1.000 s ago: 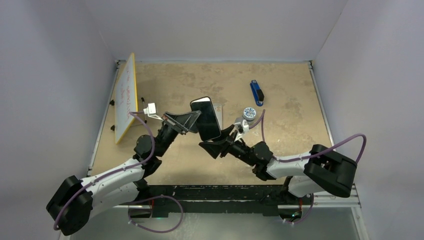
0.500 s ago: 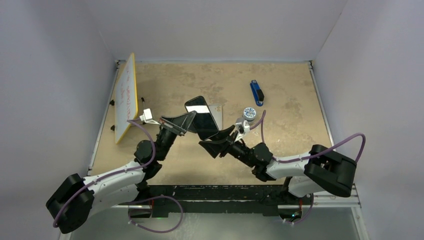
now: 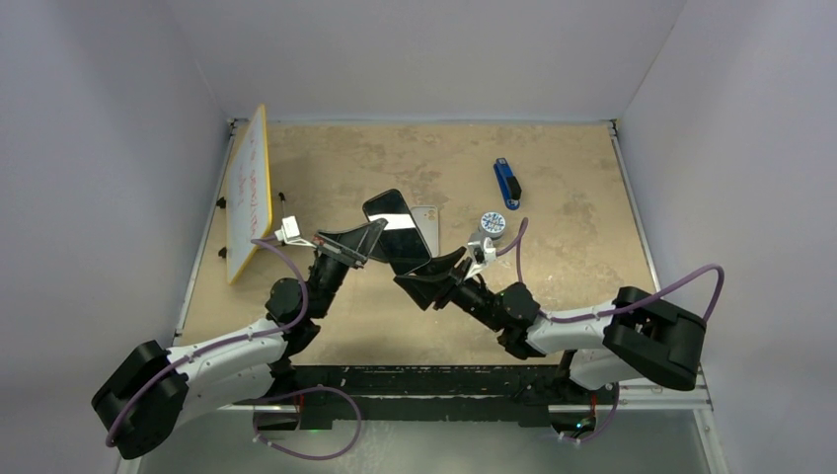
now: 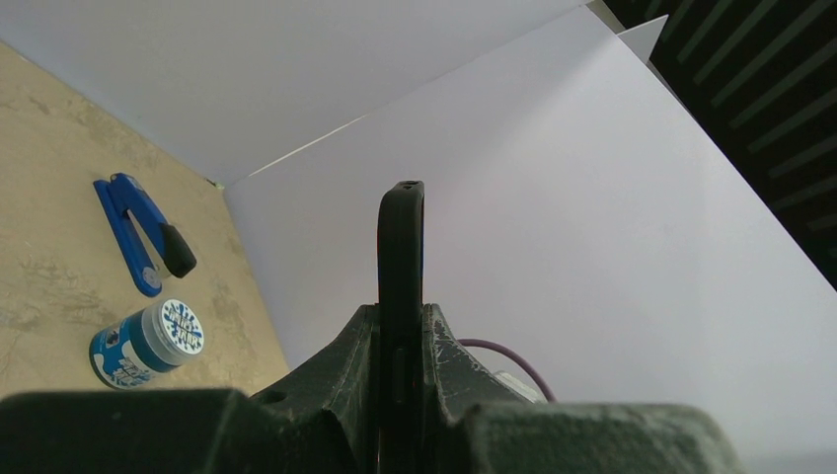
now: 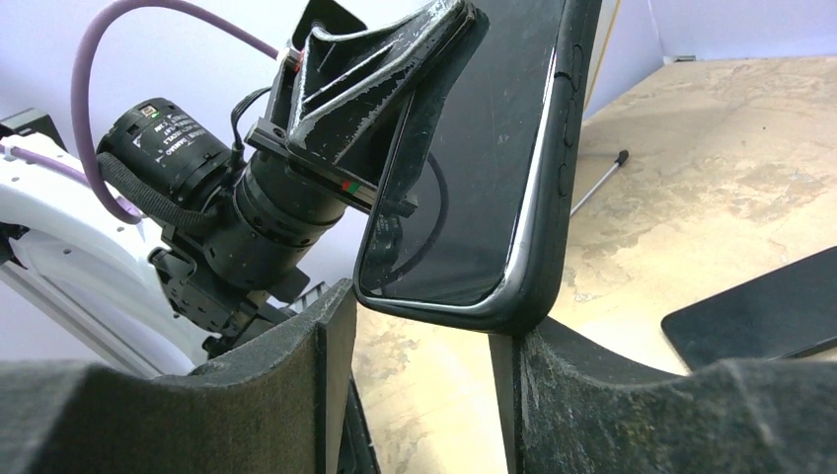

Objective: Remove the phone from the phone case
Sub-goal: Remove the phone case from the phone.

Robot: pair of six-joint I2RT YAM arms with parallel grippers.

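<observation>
The phone in its black case (image 3: 397, 231) is held up off the table, screen tilted toward the camera. My left gripper (image 3: 369, 240) is shut on its left edge. In the left wrist view the case (image 4: 402, 247) stands edge-on between my closed fingers (image 4: 449, 346). My right gripper (image 3: 435, 273) is open just below the phone's lower right corner. In the right wrist view that corner (image 5: 484, 197) hangs between my spread fingers and touches the right finger (image 5: 602, 395). The left finger (image 5: 286, 385) stands apart from it.
A white board (image 3: 249, 193) leans at the table's left edge. A blue tool (image 3: 506, 183) and a small blue-and-white jar (image 3: 492, 225) lie at the back right. A dark flat slab (image 5: 760, 311) lies on the table beyond the phone.
My left gripper has swung the phone's top a little to the left. My right gripper has stayed open in nearly the same place.
</observation>
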